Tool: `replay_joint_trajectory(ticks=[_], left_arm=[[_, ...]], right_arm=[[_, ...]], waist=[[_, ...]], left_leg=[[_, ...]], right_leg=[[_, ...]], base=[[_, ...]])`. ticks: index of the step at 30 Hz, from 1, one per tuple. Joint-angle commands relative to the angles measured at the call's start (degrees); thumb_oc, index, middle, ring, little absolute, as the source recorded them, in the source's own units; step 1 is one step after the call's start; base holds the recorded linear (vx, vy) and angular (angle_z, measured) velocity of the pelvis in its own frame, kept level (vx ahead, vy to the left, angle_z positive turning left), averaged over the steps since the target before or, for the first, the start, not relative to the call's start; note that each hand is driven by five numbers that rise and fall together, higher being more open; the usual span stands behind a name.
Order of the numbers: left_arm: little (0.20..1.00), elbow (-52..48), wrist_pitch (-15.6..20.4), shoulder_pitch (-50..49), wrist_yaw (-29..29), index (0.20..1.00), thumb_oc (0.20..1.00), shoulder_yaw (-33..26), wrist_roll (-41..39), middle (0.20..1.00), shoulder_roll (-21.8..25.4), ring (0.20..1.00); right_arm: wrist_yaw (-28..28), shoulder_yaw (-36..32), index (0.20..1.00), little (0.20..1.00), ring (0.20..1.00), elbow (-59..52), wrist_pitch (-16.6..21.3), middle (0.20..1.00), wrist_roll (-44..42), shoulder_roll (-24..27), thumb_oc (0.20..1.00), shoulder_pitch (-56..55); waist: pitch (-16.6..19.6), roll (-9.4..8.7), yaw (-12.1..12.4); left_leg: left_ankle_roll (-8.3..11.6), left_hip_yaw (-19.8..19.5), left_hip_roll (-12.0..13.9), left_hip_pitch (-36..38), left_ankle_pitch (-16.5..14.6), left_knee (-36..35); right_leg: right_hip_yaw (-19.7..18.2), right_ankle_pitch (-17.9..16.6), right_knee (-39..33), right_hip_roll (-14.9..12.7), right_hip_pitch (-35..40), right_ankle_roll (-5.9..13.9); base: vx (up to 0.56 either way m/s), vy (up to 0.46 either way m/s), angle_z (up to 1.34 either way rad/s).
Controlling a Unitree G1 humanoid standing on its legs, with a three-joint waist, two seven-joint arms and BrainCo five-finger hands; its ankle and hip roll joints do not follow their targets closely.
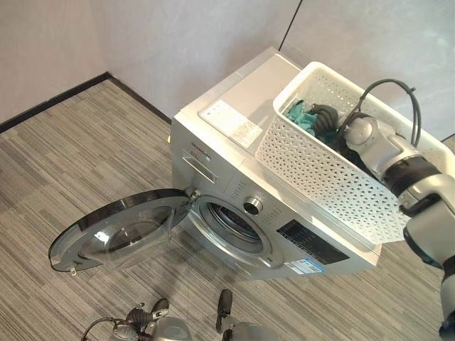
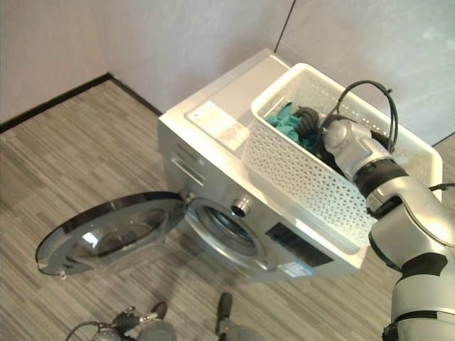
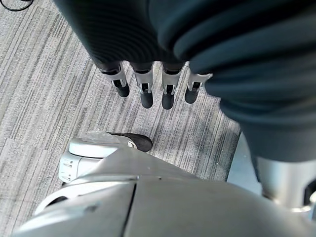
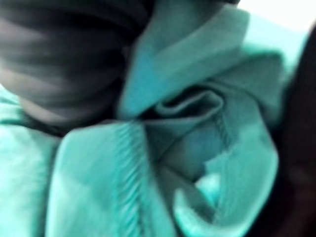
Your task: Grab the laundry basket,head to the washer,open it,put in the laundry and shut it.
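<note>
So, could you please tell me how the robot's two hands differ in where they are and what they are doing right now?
The right hand is reaching into the white perforated plastic laundry basket on top of the silver front-loading washer, against the teal cloth; the left hand hangs low over the grey striped floor, touching nothing. The left hand's fingers are straight and open; the right hand's are buried in the cloth.

A laundry corner of a plain room: a silver front-loading washer [image 1: 270, 206] stands against bare grey walls [image 1: 178, 42] on striped grey carpet-like flooring [image 1: 64, 163], a white laundry basket [image 1: 327, 170] on top.
</note>
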State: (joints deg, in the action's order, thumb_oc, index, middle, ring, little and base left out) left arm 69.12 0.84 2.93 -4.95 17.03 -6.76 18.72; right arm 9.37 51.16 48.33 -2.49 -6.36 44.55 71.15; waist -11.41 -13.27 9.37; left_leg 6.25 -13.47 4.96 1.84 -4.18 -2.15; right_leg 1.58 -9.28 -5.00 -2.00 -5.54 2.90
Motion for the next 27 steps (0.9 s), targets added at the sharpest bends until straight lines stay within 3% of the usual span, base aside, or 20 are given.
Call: replay_joint_trajectory(ticks=[1,4,6,12,22,27], left_arm=[[1.000,4.47,-0.23,0.41,-0.27,1.000,1.000,3.46,1.30,1.000,-3.49,1.000],[1.000,5.04,-0.05,0.18,-0.51,1.000,1.000,2.96,1.73,1.000,-3.49,1.000],[1.000,5.20,0.05,0.15,-0.68,1.000,1.000,2.33,2.11,1.000,-3.32,1.000],[1.000,5.87,0.08,-0.16,-0.61,1.000,1.000,2.07,2.94,1.000,-3.40,1.000],[1.000,6.13,-0.14,-0.58,-1.13,1.000,1.000,2.07,3.77,1.000,-3.97,1.000],[1.000,4.47,-0.04,-0.33,-2.93,1.000,1.000,1.55,4.35,1.000,-4.34,1.000]], right_arm=[[-5.45,-1.79,0.200,0.200,0.200,1.42,1.31,0.200,-4.20,6.57,0.200,6.85],[-7.55,-5.19,0.200,0.200,0.200,-2.59,2.66,0.200,-8.50,10.53,0.200,6.72],[-9.26,-8.58,0.200,0.200,0.200,-6.06,3.96,0.200,-11.98,16.25,0.200,6.25],[-11.72,-14.18,0.200,0.200,0.200,-7.45,5.62,0.200,-18.40,22.06,0.200,5.49],[-17.37,-20.29,0.200,0.200,0.200,-7.28,6.98,0.200,-21.31,21.86,0.200,5.14],[-27.12,-33.35,0.200,0.200,0.200,-16.05,10.77,0.200,-20.03,22.86,0.200,-2.22]], waist=[[-0.06,-0.65,0.36],[0.90,-0.59,-0.59],[2.04,-0.55,-1.76],[3.82,-0.16,-3.37],[5.39,0.91,-4.76],[5.88,2.04,-5.48]], left_leg=[[-4.50,2.07,-1.22,-1.40,0.69,-2.34],[-4.51,2.37,-1.11,-0.62,0.29,-2.50],[-4.48,2.58,-0.98,0.12,-0.16,-2.64],[-4.50,3.08,-0.67,1.63,-1.00,-2.79],[-4.74,4.28,-0.51,2.92,-1.76,-2.84],[-5.15,4.13,-1.10,2.82,-1.68,-2.85]], right_leg=[[2.01,6.64,1.94,-4.06,2.74,3.42],[1.71,6.79,2.04,-4.07,3.01,3.40],[1.66,7.04,2.18,-4.12,3.34,3.45],[0.95,7.30,2.30,-3.97,4.04,3.49],[-0.04,7.43,2.28,-3.87,4.43,3.45],[-0.51,7.11,2.23,-4.24,4.25,3.60]], base=[[0.04,0.026,-0.01],[0.03,0.013,-0.01],[0.04,0.008,-0.04],[0.03,0.001,-0.06],[0.02,0.008,-0.10],[0.00,0.000,0.00]])
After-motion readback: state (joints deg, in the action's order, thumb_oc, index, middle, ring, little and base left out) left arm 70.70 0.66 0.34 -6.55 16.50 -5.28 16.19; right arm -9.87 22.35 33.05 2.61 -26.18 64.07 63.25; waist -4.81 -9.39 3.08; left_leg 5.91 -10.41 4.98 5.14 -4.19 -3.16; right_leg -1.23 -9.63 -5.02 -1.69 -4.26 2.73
